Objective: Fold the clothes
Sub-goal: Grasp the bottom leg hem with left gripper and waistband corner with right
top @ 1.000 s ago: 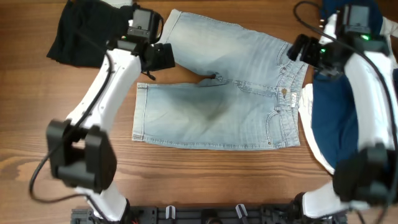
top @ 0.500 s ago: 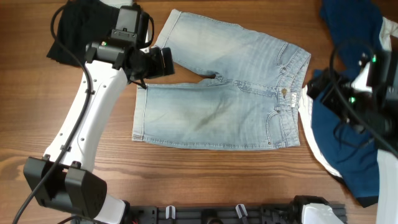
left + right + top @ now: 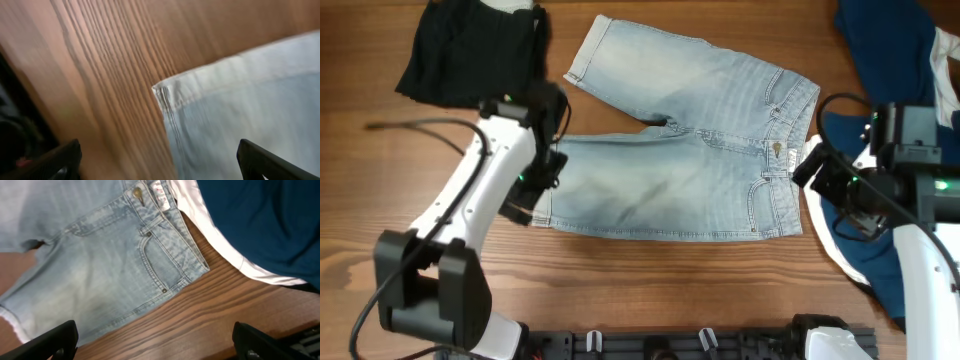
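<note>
Shorts [image 3: 690, 180] — hem partly under left arm [image 3: 470, 190]

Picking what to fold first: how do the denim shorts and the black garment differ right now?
The denim shorts are pale blue and spread flat in the middle; the black garment is dark and bunched at the far left. The denim shorts look larger than the black garment. Both rest on the wooden table.

I see a brown wood-grain surface [image 3: 650, 275] with its grain running side to side in my overhead view. A black rail [image 3: 650, 348] with pale clips sits along its near edge.
</note>
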You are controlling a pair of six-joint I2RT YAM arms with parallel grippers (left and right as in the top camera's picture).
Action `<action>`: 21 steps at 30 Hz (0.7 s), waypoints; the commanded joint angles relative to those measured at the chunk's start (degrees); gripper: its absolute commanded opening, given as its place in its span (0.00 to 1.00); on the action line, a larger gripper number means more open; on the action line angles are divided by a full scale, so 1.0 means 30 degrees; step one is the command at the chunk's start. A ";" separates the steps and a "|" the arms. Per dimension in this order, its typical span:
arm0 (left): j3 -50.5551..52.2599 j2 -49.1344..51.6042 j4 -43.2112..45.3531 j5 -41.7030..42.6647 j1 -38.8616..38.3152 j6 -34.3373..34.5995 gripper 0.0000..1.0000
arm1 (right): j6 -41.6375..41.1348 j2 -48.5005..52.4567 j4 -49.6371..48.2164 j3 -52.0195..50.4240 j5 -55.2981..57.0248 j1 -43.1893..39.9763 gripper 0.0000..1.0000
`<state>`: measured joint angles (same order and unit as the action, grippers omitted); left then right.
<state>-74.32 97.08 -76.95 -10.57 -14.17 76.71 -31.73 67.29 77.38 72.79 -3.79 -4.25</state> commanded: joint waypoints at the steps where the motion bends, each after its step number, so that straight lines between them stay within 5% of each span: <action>1: 0.3257 0.0138 0.2812 0.1275 0.0066 0.1450 1.00 | -0.0342 0.0036 -0.0714 -0.1188 0.0342 0.0044 1.00; 6: 0.5646 0.0138 0.6309 0.2324 0.0066 0.1443 0.99 | -0.0430 0.0073 -0.1734 -0.2528 0.0277 0.0044 0.99; 12: 0.6725 0.0138 0.7934 0.1552 0.0066 0.1530 0.75 | -0.1005 0.0124 -0.3402 -0.4809 0.0219 0.0044 0.94; 14: 0.7118 0.0138 0.8539 0.1501 0.0066 0.1523 0.57 | -0.0998 0.0124 -0.4124 -0.5610 -0.0036 0.0044 0.94; 16: 0.7694 0.0138 0.9413 0.1188 0.0066 0.1523 0.49 | -0.1078 0.0124 -0.4670 -0.6215 -0.0087 0.0044 0.94; 21: 0.8896 0.0138 1.0819 0.0641 0.0066 0.1588 0.50 | -0.1137 0.0124 -0.5151 -0.6703 -0.0073 0.0044 0.92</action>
<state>-51.09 97.01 -46.63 -5.80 -14.17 80.73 -34.06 67.55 62.50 53.23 -3.84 -4.25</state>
